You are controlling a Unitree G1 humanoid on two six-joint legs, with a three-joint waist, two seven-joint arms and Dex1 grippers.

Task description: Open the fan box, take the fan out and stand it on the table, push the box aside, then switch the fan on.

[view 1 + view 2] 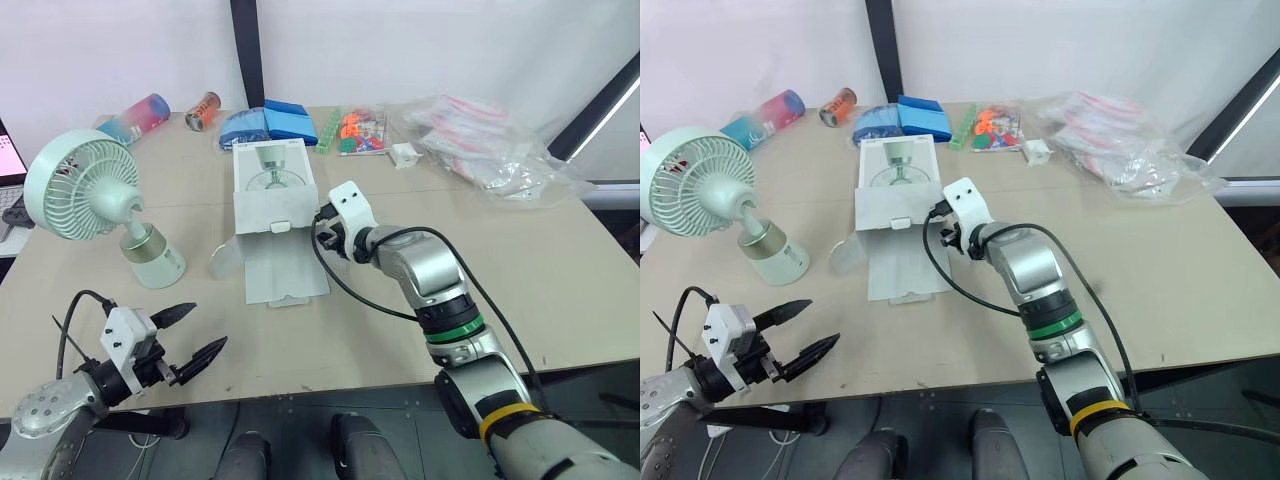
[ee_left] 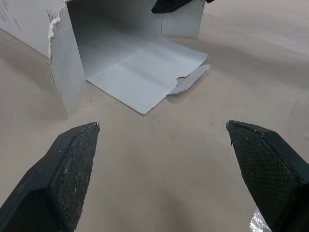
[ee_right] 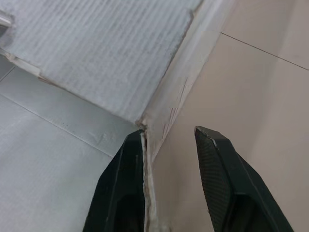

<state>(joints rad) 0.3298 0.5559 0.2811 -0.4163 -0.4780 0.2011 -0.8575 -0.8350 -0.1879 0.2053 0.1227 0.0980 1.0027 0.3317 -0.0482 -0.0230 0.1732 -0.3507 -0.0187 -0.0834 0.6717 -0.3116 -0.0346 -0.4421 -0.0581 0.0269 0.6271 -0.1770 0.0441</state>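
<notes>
The pale green fan (image 1: 85,195) stands upright on the table's left side, its head facing forward and left. The white fan box (image 1: 272,195) lies mid-table, with its front flap (image 2: 140,77) folded out flat toward me. My right gripper (image 1: 322,222) is at the box's right front corner. In the right wrist view this gripper (image 3: 170,131) is open: one finger sits just inside the box's side wall (image 3: 164,116), the other outside it. My left gripper (image 1: 206,326) hovers open and holding nothing near the table's front left edge, pointing toward the box.
Along the back edge lie a pink-and-blue bottle (image 1: 135,118), a can (image 1: 203,110), blue packets (image 1: 270,125), colourful small items (image 1: 360,130) and clear plastic bags (image 1: 490,145). A laptop (image 1: 8,170) sits at the far left. Bare table (image 1: 560,270) lies right of the box.
</notes>
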